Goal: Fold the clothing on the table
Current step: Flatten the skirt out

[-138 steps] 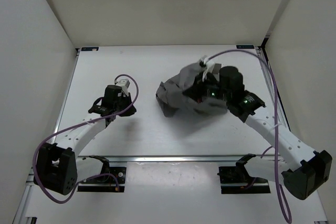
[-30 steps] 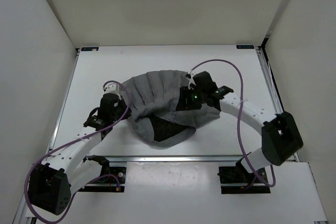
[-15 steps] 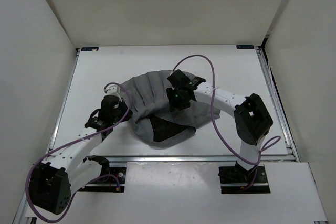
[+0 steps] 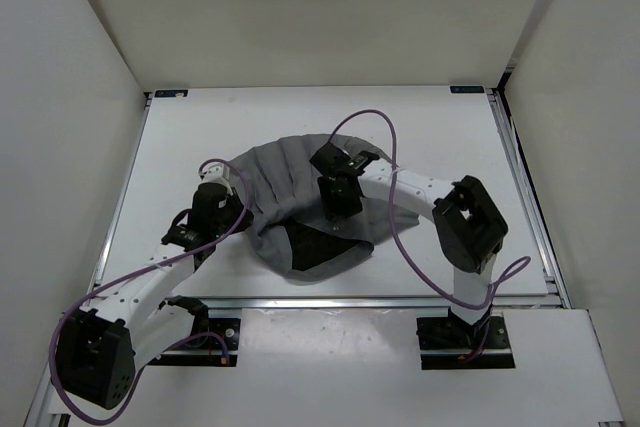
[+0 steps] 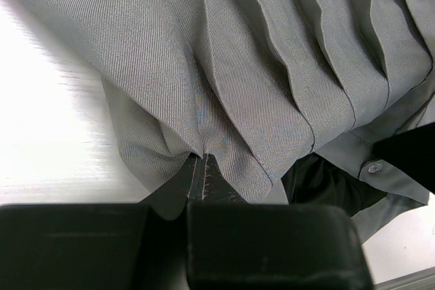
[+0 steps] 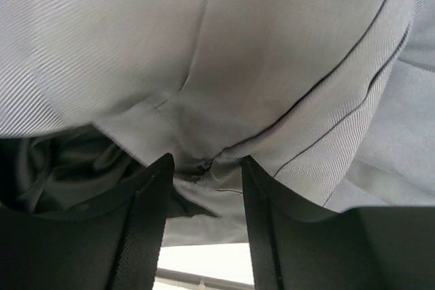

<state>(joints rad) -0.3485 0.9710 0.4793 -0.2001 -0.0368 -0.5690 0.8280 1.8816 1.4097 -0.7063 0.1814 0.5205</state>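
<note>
The grey pleated clothing (image 4: pixel 285 172) lies spread in the middle of the white table (image 4: pixel 440 127), with its dark lining (image 4: pixel 310 244) showing at the near hem. My left gripper (image 4: pixel 236 209) is at the garment's left edge. In the left wrist view its jaws (image 5: pixel 202 162) are shut on a bunched fold of the clothing (image 5: pixel 258 52). My right gripper (image 4: pixel 338 213) points down onto the middle of the garment. In the right wrist view it (image 6: pixel 206 168) is open, its fingers (image 6: pixel 146 215) either side of a raised fold of the clothing (image 6: pixel 204 52).
Silver rails (image 4: pixel 520 197) edge the table, and white walls stand close on three sides. The right arm's purple cable (image 4: pixel 400 237) loops over the garment's right side. Bare tabletop lies behind and to the right of the garment.
My right gripper has come down onto the garment's middle, and its jaws have opened. The left gripper has taken hold of the garment.
</note>
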